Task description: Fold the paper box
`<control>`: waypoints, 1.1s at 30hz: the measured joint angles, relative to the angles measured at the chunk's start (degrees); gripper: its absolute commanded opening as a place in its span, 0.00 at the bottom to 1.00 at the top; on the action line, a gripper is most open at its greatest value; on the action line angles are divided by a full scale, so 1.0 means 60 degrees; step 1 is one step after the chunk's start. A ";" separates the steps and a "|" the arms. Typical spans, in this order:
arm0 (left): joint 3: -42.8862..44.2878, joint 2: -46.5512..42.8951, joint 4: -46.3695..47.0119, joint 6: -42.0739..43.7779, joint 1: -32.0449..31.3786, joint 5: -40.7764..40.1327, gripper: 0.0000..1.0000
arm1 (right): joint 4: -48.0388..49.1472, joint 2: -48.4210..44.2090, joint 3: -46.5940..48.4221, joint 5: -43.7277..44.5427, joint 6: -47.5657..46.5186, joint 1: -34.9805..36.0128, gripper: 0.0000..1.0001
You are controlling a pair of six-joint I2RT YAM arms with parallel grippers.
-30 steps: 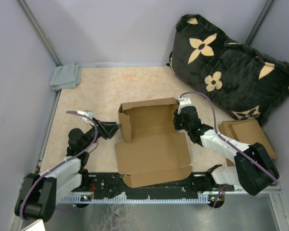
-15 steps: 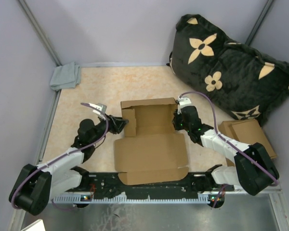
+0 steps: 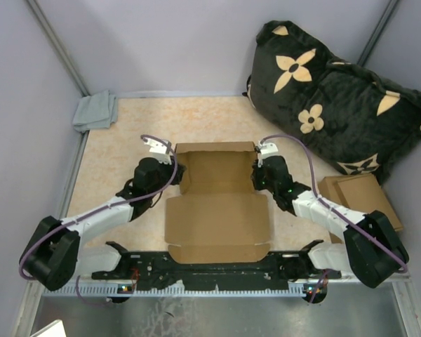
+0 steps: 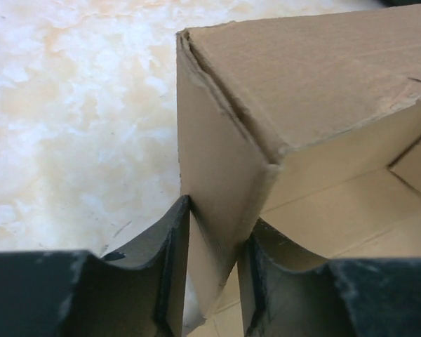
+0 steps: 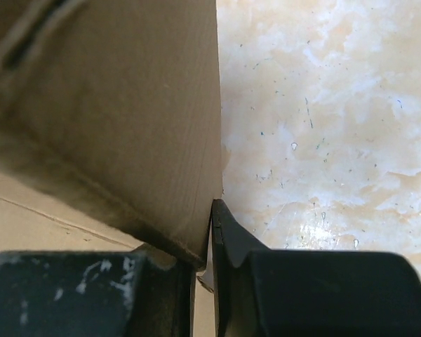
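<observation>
While the paper box sits on the bench, left tool and right tool each pinching a raised side wall, an uneven pull could tear the cardboard or reopen the fold.

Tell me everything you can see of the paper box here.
The paper box is plain brown unprinted cardboard, half assembled: back and side walls stand upright around the floor, while the lid panel and its front flap lie flat toward the arm bases. It rests on the mottled beige table. The left pincer grips its left wall, the right pincer its right wall.
</observation>
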 measured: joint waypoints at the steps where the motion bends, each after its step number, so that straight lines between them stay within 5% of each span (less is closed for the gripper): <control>1: 0.0189 0.0149 -0.0240 0.0069 -0.0171 -0.0426 0.26 | -0.0018 0.0004 0.0004 0.0211 -0.0004 0.0120 0.08; 5: 0.0969 0.0699 -0.1370 0.0277 -0.0765 -0.2004 0.00 | -0.0255 0.0073 0.0051 0.0805 0.0080 0.0430 0.07; 18: 0.4546 0.3144 -0.5421 -0.0124 -0.2965 -0.7654 0.00 | -0.1730 0.0535 0.1049 0.1537 0.1370 0.0583 0.07; 22: 0.4838 0.3432 -0.6014 -0.0572 -0.3162 -0.8284 0.00 | -0.2328 0.0845 0.1596 0.1588 0.1716 0.0583 0.08; 33: 0.4612 0.2160 -0.6349 -0.0783 -0.3162 -0.7300 0.52 | -0.2914 0.0976 0.2222 0.1552 0.2204 0.0608 0.09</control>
